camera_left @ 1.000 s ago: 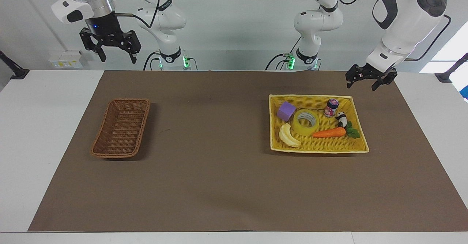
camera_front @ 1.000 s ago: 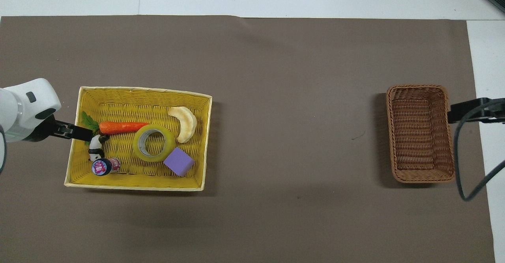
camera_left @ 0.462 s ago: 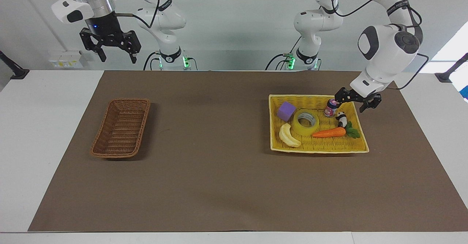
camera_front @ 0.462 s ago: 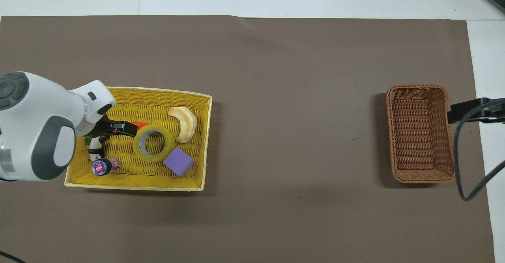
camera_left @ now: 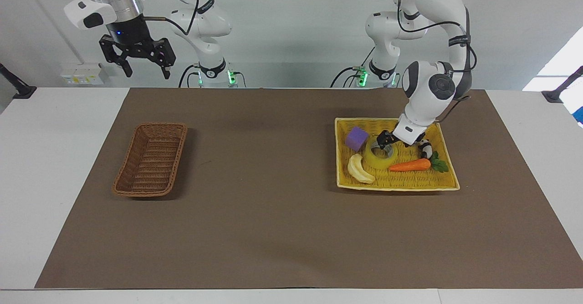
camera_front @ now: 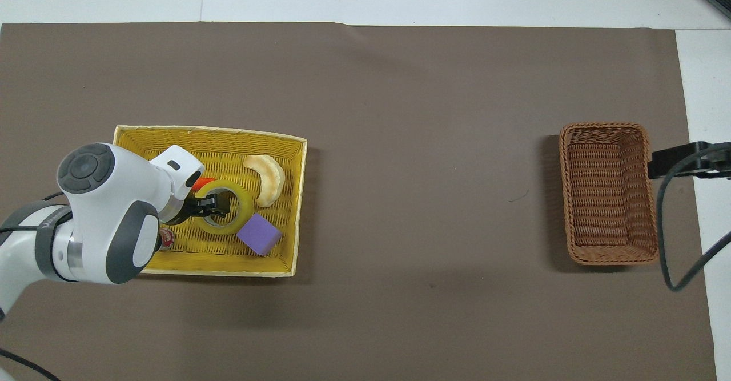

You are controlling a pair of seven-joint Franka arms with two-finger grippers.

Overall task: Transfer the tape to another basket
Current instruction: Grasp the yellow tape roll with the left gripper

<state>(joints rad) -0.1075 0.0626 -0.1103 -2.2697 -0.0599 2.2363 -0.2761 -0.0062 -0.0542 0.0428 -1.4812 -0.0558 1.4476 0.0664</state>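
Note:
The tape, a thick yellow roll with a grey core, lies flat in the yellow tray at the left arm's end of the table. My left gripper is down on the roll with its fingers open, one over the core hole; I cannot tell whether they touch the tape. The brown wicker basket stands empty at the right arm's end. My right gripper hangs open, high above the table edge by its own base, and waits.
Sharing the tray with the tape are a purple block, a pale banana, a carrot and a small panda figure. A brown mat covers the table between tray and basket.
My left arm has swung down from above the tray's outer edge, across the jar and panda, onto the tape. The right arm and all objects have stayed put.

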